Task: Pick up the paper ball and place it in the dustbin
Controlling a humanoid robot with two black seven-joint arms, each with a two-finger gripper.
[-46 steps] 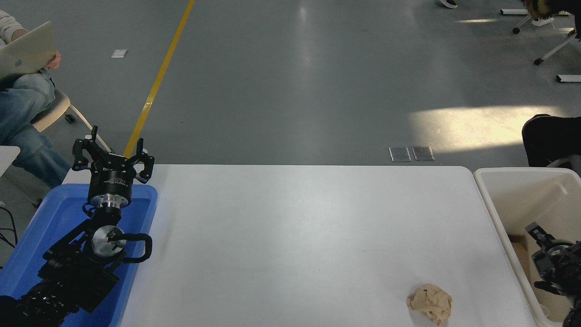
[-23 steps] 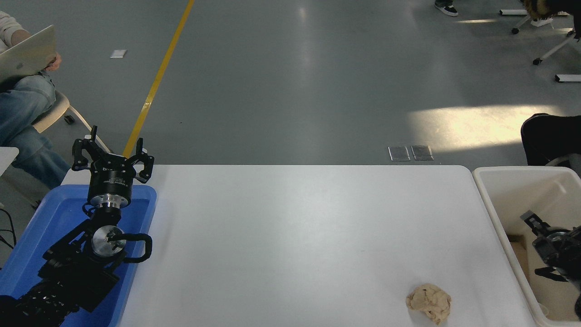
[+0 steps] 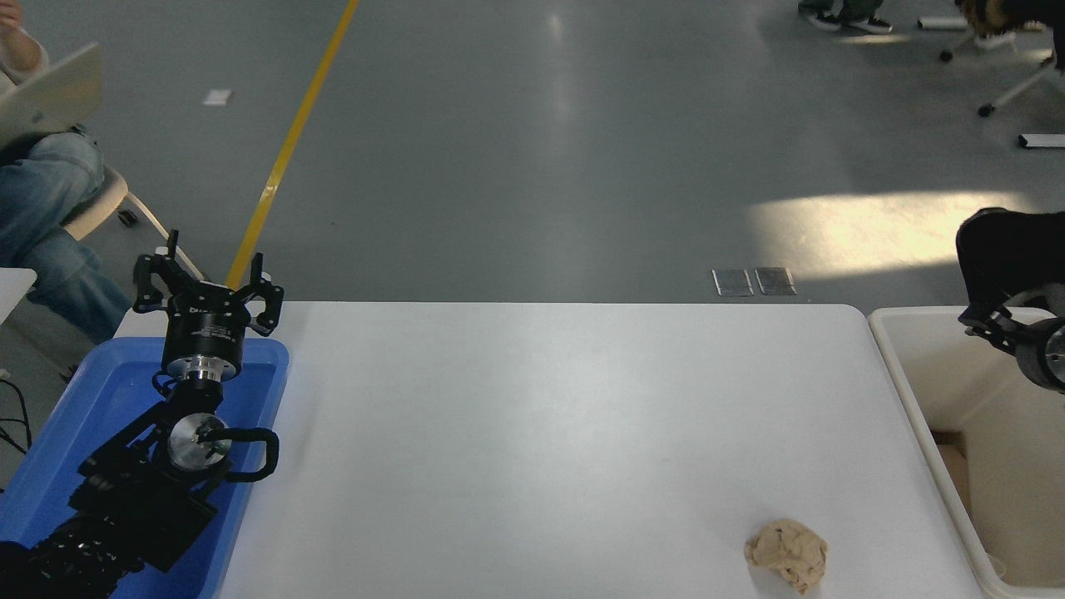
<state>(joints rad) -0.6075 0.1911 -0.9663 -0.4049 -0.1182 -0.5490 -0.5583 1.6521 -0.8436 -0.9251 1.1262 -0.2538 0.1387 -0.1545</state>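
Observation:
The paper ball (image 3: 787, 553), a lumpy tan wad, lies on the white table (image 3: 541, 433) near its front right corner. The dustbin (image 3: 897, 353), a cream-white tub, stands just off the table's right end. My right gripper (image 3: 990, 323) comes in from the right edge and hangs over the dustbin's far part, well behind and right of the ball. Most of it is cut off by the picture's edge. My left gripper (image 3: 205, 281) is parked open and empty at the lower left.
A shallow blue tray (image 3: 100, 391) lies under the left arm at the table's left end. A brown cardboard piece (image 3: 953, 453) lies inside the dustbin. A person with a laptop (image 3: 42, 125) sits at the far left.
My right gripper has risen from low over the dustbin to above its far part. The paper ball and the left arm have not moved.

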